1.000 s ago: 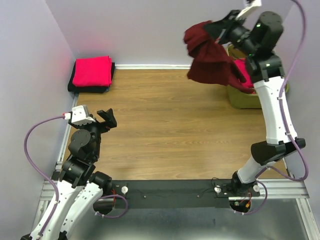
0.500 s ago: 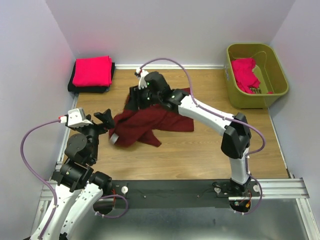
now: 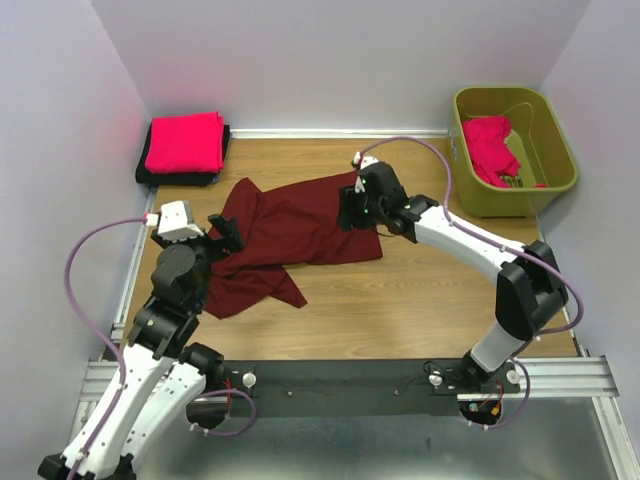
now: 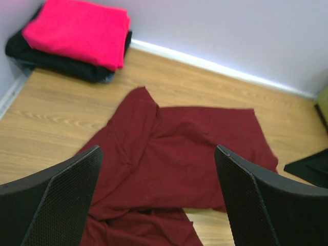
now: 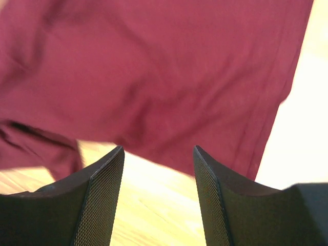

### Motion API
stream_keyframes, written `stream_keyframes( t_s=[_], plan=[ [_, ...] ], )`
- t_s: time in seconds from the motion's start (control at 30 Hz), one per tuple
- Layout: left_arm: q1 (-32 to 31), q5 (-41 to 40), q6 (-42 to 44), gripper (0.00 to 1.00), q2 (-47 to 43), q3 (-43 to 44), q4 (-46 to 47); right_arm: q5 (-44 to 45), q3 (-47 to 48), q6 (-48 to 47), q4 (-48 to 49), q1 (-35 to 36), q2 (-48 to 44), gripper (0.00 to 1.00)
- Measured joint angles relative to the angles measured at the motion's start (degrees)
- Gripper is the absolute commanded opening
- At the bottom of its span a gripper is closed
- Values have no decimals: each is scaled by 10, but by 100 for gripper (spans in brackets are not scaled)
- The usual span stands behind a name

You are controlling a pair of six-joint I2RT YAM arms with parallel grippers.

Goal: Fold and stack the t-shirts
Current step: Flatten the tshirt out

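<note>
A dark maroon t-shirt (image 3: 290, 235) lies loosely spread and rumpled on the wooden table, left of centre; it also fills the left wrist view (image 4: 174, 154) and the right wrist view (image 5: 154, 77). My right gripper (image 3: 350, 212) (image 5: 159, 149) hovers open over the shirt's right edge, with nothing between its fingers. My left gripper (image 3: 222, 232) (image 4: 158, 151) is wide open above the shirt's left part, holding nothing. A folded pinkish-red t-shirt (image 3: 185, 142) (image 4: 77, 31) rests on a folded black one (image 3: 175, 178) (image 4: 61, 61) in the far left corner.
An olive-green bin (image 3: 560, 170) stands at the far right with a crumpled pinkish-red shirt (image 3: 490, 145) inside. Purple walls close in the table on three sides. Bare wood (image 3: 430, 290) shows right of the maroon shirt.
My right arm swung the maroon shirt from high near the bin down onto the table, opened and let it go. The shirt now lies flatter. My left gripper stayed in place.
</note>
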Motion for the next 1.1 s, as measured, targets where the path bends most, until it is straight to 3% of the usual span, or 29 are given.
stream_keyframes(
  t_s=[0.07,0.23,0.47,0.67,0.87,1.1],
  plan=[
    [0,10,-13,98,46,0,0,0,-29,-3,-2,0,2,48],
    [0,26,-61,98,130,0,-5,0,-53,-10,-7,7,37,40],
    [2,42,-120,98,206,-3,-15,12,-85,-12,7,-6,87,35],
    [19,43,-151,97,213,-3,-34,2,-140,9,63,-68,80,32],
    [48,43,-167,98,224,-3,-44,-12,-265,41,90,-140,-24,33],
    [83,66,-171,95,267,-3,-35,-14,-365,64,-47,-173,-186,36]
  ],
)
